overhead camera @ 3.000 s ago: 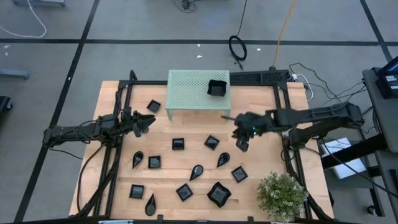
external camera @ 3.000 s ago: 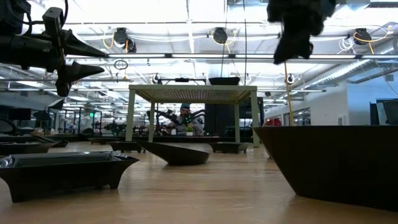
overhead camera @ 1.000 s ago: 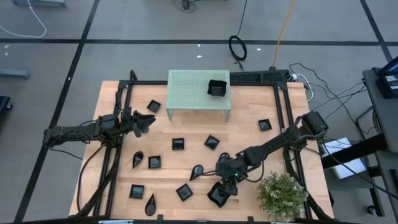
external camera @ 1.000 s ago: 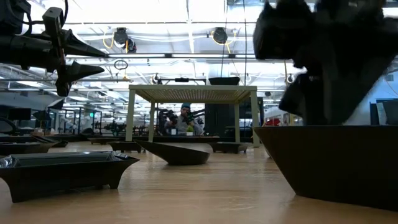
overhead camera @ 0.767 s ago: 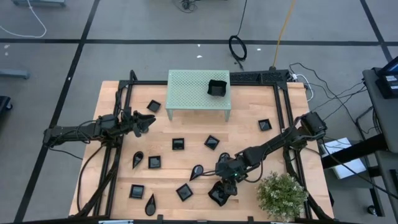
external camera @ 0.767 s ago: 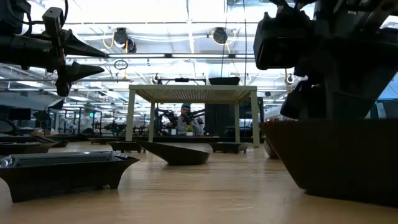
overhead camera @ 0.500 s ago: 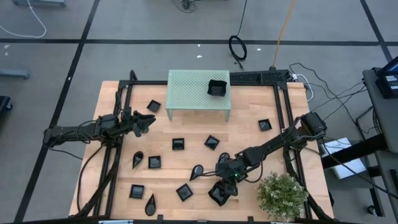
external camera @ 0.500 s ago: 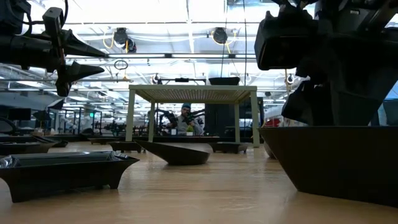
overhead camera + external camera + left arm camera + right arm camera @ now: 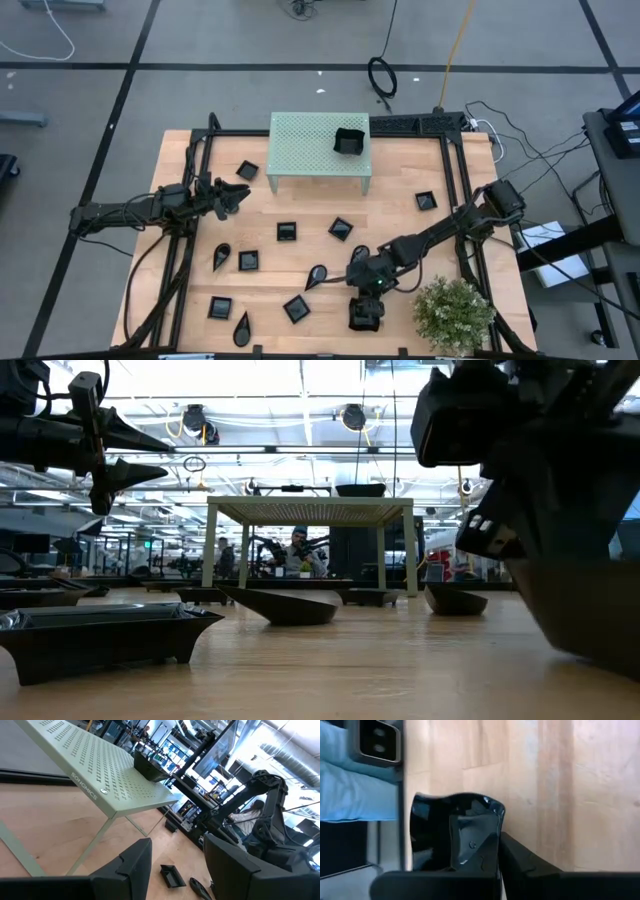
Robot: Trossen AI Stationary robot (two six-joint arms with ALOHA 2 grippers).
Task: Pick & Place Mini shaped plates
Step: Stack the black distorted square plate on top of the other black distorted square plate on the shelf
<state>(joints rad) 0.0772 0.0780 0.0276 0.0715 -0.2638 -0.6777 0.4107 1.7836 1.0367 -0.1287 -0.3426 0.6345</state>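
Several mini shaped plates, small glossy black dishes, lie scattered on the wooden table (image 9: 400, 180). One square plate (image 9: 349, 141) sits on top of the pale green perforated stand (image 9: 318, 150). My right gripper (image 9: 365, 302) is shut on a wavy-edged plate (image 9: 365, 316) near the table's near edge; in the low view this plate (image 9: 585, 610) fills the right side. My left gripper (image 9: 240, 197) hovers open above the table's left part, with nothing between its fingers (image 9: 177, 865). My right gripper holds the wavy-edged plate by its rim wall (image 9: 492, 837), pinched with one finger (image 9: 522, 865) outside the wall and the other inside the bowl. The fingers come from above, pointing down. The plate sits tilted; whether it is clear of the table I cannot tell.
A potted plant (image 9: 455, 315) stands at the near right corner, close beside the right gripper. Teardrop plates (image 9: 317, 275) and square plates (image 9: 296, 308) lie just left of it. Black frame rails (image 9: 455, 190) run along both table sides. People show far behind the stand (image 9: 300, 550).
My right gripper has taken hold of the wavy-edged plate's rim. The plate has turned and shifted a little toward the near right; in the low view its left part has risen off the table, uncovering another plate behind it.
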